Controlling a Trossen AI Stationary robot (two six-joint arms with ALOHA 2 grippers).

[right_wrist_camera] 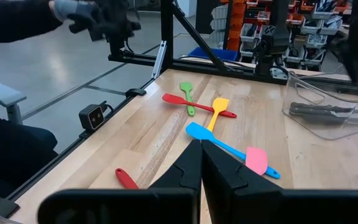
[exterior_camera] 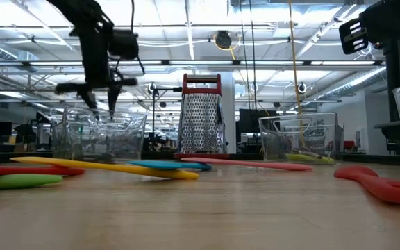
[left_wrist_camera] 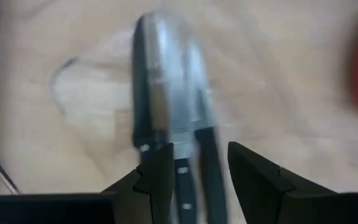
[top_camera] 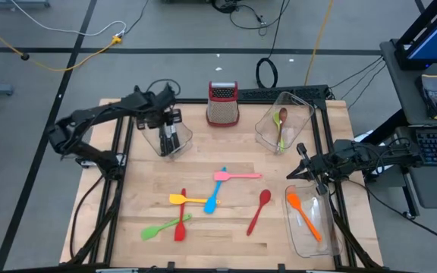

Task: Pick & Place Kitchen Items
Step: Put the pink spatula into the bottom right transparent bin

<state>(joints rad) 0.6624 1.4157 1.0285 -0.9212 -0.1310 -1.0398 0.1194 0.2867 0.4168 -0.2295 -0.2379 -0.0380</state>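
Observation:
My left gripper (left_wrist_camera: 201, 149) is open and points down over the far-left clear bin (top_camera: 182, 145), just above its rim (exterior_camera: 110, 110). Black-handled steel knives (left_wrist_camera: 173, 112) lie on the bin's floor under the gap between its fingers. My right gripper (right_wrist_camera: 201, 155) is shut and empty, raised at the table's right side (top_camera: 293, 173). On the wood lie a pink spatula (top_camera: 237, 176), a blue spatula (top_camera: 214, 196), a yellow spatula (top_camera: 185, 200), a green spatula (top_camera: 161, 227), a red utensil (top_camera: 180, 221) and a red spoon (top_camera: 259, 208).
A metal box grater with a red top (top_camera: 222, 104) stands at the far edge. The far-right clear bin (top_camera: 298, 110) holds green and brown spoons (top_camera: 281, 125). The near-right bin (top_camera: 326, 235) holds an orange spatula (top_camera: 303, 216). The table's near strip is bare wood.

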